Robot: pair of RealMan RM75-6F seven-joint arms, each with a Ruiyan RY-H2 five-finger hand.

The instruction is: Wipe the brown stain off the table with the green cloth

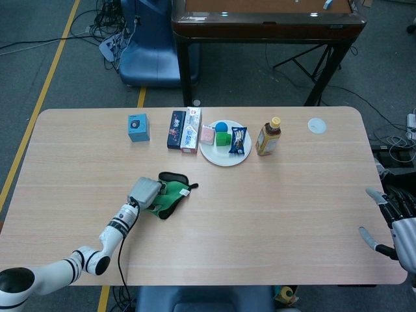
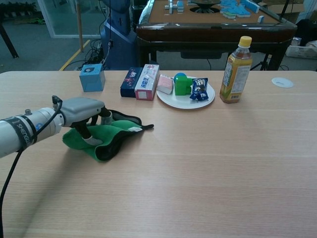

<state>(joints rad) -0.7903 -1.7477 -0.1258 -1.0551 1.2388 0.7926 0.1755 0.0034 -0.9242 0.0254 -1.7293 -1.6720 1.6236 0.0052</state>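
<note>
Left hand [image 2: 81,110], fingers pressed down on the green cloth [image 2: 106,138], left-centre of worktop [image 2: 208,163]. No brown stain visible; wiping looks mostly done. Right hand [image 1: 398,224] idle, fingers spread, empty.

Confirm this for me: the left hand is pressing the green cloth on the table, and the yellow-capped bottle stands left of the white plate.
One thing is wrong. The bottle stands right of the white plate, not left; the head view shows it. The rest holds: the left hand is pressing the green cloth on the table.
</note>
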